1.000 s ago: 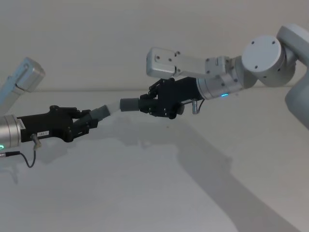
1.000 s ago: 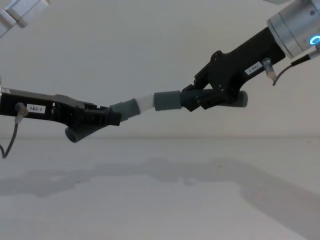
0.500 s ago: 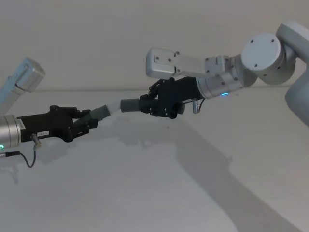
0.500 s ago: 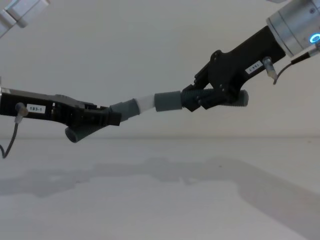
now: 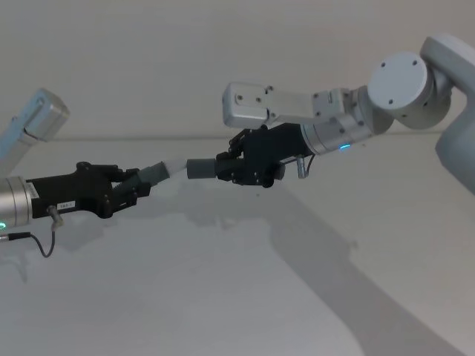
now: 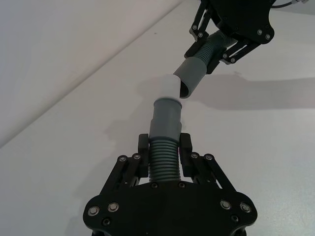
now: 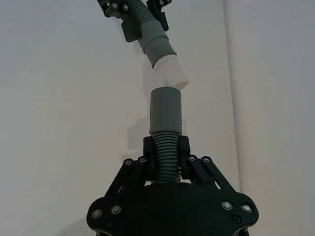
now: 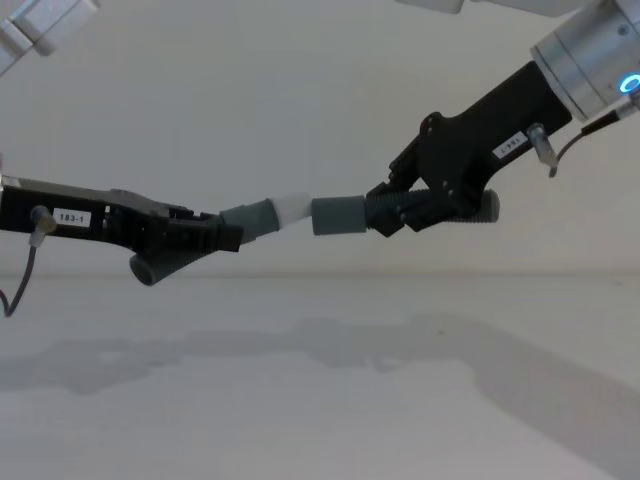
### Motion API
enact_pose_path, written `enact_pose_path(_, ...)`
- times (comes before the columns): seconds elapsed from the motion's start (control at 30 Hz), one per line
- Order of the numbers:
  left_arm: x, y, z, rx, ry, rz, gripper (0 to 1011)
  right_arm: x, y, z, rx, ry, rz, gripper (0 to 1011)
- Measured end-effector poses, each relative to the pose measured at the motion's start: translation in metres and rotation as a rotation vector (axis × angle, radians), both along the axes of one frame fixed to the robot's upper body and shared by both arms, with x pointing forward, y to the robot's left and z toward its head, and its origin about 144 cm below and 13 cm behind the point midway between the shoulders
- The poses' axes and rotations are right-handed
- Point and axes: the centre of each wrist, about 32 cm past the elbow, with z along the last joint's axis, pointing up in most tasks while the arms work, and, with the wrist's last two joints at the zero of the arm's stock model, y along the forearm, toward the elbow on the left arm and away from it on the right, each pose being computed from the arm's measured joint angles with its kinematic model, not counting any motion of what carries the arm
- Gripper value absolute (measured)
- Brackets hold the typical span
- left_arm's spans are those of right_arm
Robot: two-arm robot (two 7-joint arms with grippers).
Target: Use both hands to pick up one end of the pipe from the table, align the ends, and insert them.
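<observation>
I have 2 pipe pieces, 1 in each hand, and both are up in the air above the table (image 5: pixel 223 297). My left gripper (image 5: pixel 133 185) is squeezed tight on the left pipe piece (image 6: pixel 165 147), and my fingers (image 6: pixel 186 147) pinch it on its bumpy ribs. My right gripper (image 5: pixel 226 165) is squeezed tight on the right pipe piece (image 7: pixel 165 157) in the same way, on the ribs just behind its smooth end.

The white tip (image 8: pixel 293 208) on my left piece points at the grey sleeve (image 8: pixel 337 215) on my right piece. They are very near each other. From the side they look like they touch. From my wrists I can see the tip is not inside yet. The 2 pieces are tilted to each other, so they make a little bend and not 1 straight line.

I think these pieces are light, so I do not need to squeeze hard. The ribbed part looks bendy, like a drinking straw. If I held it far back, the end could flop. Holding close to the smooth ends is the good spot, and the bumps help stop it from sliding in my fingers. The smooth ends look stiff and a bit slippery.

I think the next thing is to turn my hands until both pieces make 1 line, then push slowly. If I push while they are tilted, the tip may jam on the rim or the ribs may bend.
</observation>
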Motion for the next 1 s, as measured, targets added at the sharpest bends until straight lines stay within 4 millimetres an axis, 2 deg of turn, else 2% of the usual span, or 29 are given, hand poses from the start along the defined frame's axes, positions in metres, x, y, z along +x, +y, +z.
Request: enact_pose_path(1.0,0.0000,0.0000,0.0000,0.000,0.000,0.000,331,0.0051,0.0010,0.0032,-0.014,-0.016,0.002,255)
